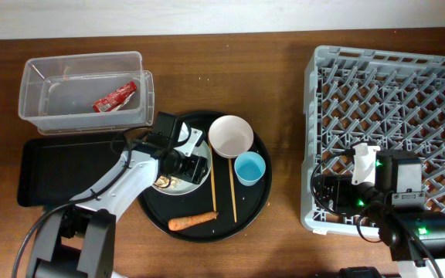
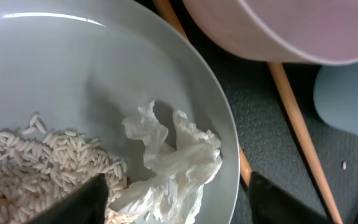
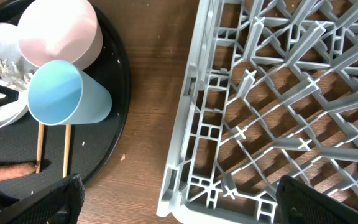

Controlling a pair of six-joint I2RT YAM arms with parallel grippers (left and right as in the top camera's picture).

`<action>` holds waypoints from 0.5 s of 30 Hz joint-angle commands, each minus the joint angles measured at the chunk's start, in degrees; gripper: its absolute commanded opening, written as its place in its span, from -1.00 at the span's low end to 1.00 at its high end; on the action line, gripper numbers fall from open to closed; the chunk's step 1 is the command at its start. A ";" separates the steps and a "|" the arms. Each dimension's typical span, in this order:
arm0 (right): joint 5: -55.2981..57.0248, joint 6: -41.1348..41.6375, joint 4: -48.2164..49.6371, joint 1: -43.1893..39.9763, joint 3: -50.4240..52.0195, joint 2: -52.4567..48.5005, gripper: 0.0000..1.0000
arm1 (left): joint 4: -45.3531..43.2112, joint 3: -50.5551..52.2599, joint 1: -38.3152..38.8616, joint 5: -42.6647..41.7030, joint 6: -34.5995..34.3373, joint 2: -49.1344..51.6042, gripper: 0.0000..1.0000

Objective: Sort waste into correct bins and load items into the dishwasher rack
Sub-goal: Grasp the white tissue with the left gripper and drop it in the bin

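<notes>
My left gripper [image 1: 178, 166] is open over the pale plate [image 1: 195, 184] on the round black serving tray [image 1: 207, 224]. In the left wrist view its fingers [image 2: 179, 208] straddle the crumpled white tissue [image 2: 173, 158], which lies on the plate [image 2: 73, 68] beside beige rice scraps [image 2: 36, 162]. The white bowl [image 1: 231, 136], blue cup [image 1: 249, 168], two chopsticks [image 1: 213, 185] and the carrot [image 1: 192, 222] lie on the same tray. The red wrapper [image 1: 114, 96] is in the clear tub [image 1: 83, 69]. My right gripper [image 3: 179, 208] is open and empty over the front left corner of the grey rack [image 3: 260, 93].
The flat black rectangular tray [image 1: 52, 170] lies left of the serving tray, below the tub. The rack [image 1: 392, 93] fills the right side. In the right wrist view the cup [image 3: 67, 93], bowl [image 3: 61, 31] and carrot [image 3: 5, 174] sit left of the rack.
</notes>
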State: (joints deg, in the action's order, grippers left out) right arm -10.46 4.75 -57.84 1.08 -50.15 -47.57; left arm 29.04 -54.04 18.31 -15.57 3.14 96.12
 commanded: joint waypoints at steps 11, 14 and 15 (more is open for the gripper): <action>-0.48 0.44 0.13 -0.35 -1.18 0.20 0.97 | -0.52 0.44 0.07 0.31 -0.13 1.07 -0.56; -0.48 0.44 0.11 -0.35 -1.18 0.20 0.96 | -0.55 0.44 0.07 0.33 -0.98 1.07 -0.98; -0.48 0.44 0.13 -0.35 -1.18 0.20 0.96 | -0.61 0.42 0.07 0.33 -0.98 1.05 -0.99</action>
State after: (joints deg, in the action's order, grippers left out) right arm -10.46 4.73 -57.87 1.08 -50.15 -47.57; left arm 28.62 -54.02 18.31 -15.42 2.39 96.14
